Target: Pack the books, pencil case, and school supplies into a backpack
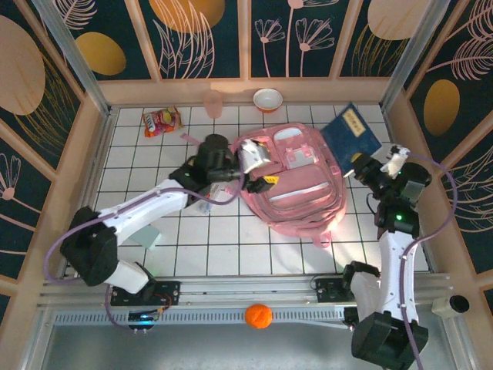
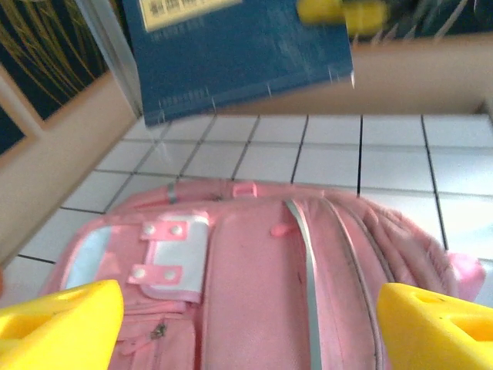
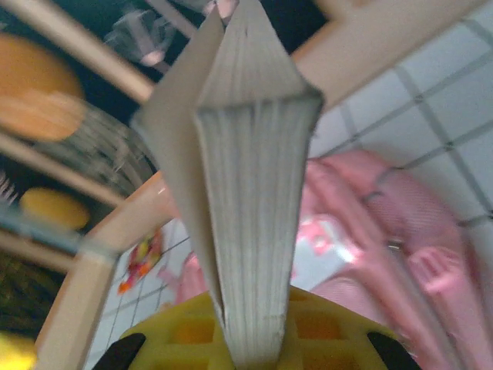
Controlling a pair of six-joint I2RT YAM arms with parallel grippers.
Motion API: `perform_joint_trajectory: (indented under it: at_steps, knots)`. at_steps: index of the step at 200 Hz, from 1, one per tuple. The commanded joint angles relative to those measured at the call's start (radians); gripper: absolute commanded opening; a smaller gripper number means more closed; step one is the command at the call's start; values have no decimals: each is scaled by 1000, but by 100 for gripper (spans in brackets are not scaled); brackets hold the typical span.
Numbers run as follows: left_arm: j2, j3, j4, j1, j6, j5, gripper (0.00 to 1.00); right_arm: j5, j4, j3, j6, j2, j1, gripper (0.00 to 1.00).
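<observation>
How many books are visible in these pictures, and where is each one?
1. The navy book is held in the air by the right gripper, at the far right corner of the pink backpack. Others may be hidden inside the backpack.
</observation>
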Motion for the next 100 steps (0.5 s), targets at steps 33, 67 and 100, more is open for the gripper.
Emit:
perform_joint_trajectory:
  at_steps: [33,67,100]
  knots:
    - [246,159,-137,-175,161,-172,88,155,-221,93,43,-17,-33,0]
    - [359,230,-172,-204,140,-199,89,127,-228,88,45,-18,-33,0]
    - [443,276,-183,-204,108,-317,91,112,-227,82,52,-25,-33,0]
